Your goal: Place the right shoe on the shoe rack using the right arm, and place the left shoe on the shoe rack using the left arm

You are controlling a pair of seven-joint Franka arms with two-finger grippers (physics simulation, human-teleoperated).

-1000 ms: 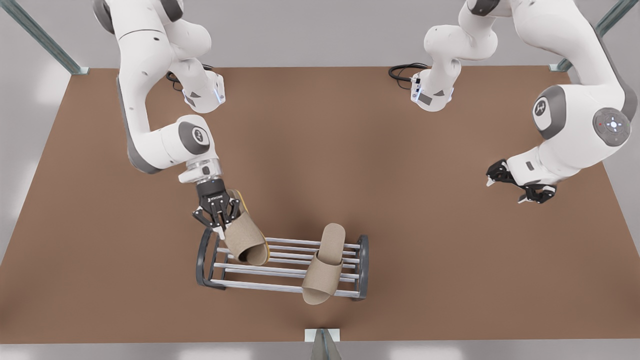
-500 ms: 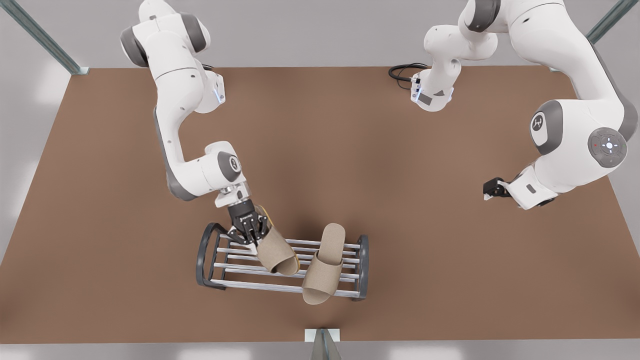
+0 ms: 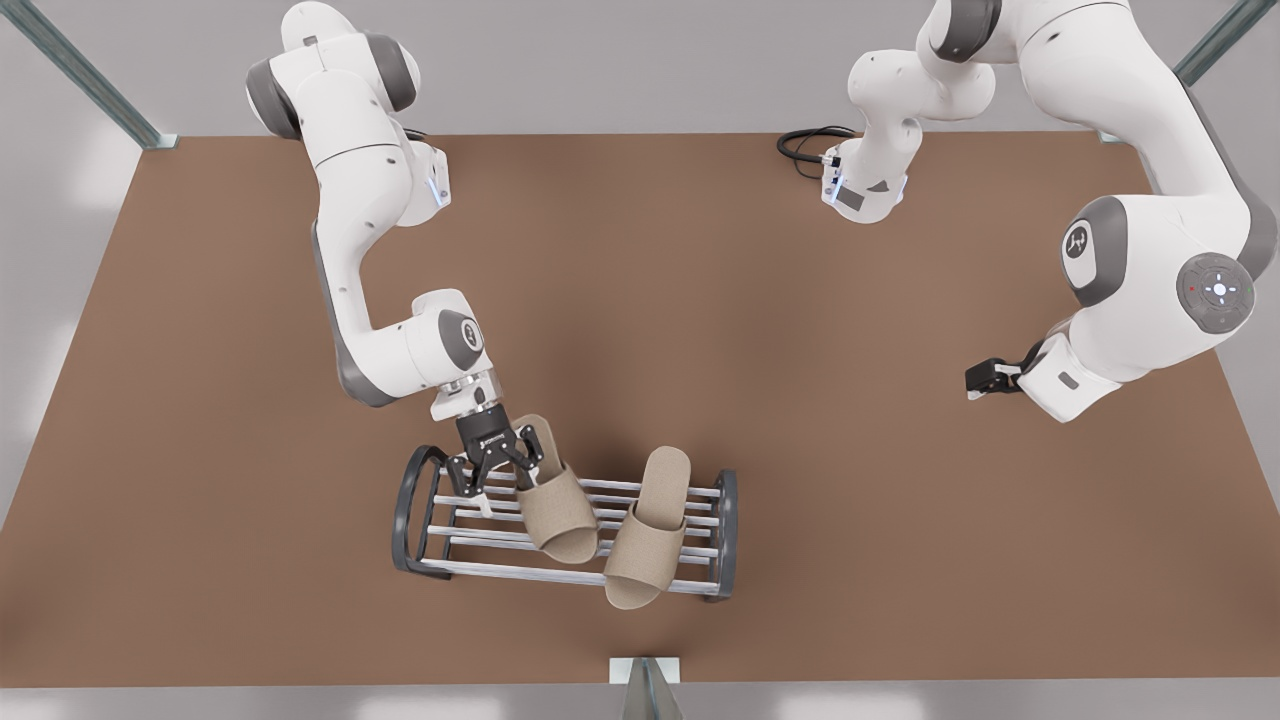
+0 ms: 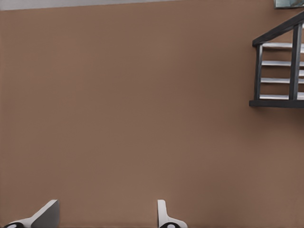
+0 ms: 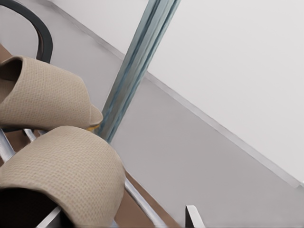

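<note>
1. Shoe rack (image 3: 565,535) near the table's (image 3: 700,300) front edge carries both slippers.
2. Right gripper (image 3: 497,462), jaws spread, looks just let go of the right shoe (image 3: 556,505); left shoe (image 3: 645,525) lies beside it.
3. Left gripper (image 4: 107,216) waits apart over bare table; next, back the right arm off.

Two arms are clad in glossy white shells, with grey caps at the joints. Black linkage grippers carry pale fingers (image 4: 162,214). A round status panel (image 3: 1219,291) with small lights is seen on one elbow. Black cables (image 3: 805,148) are coiled by one base.
</note>
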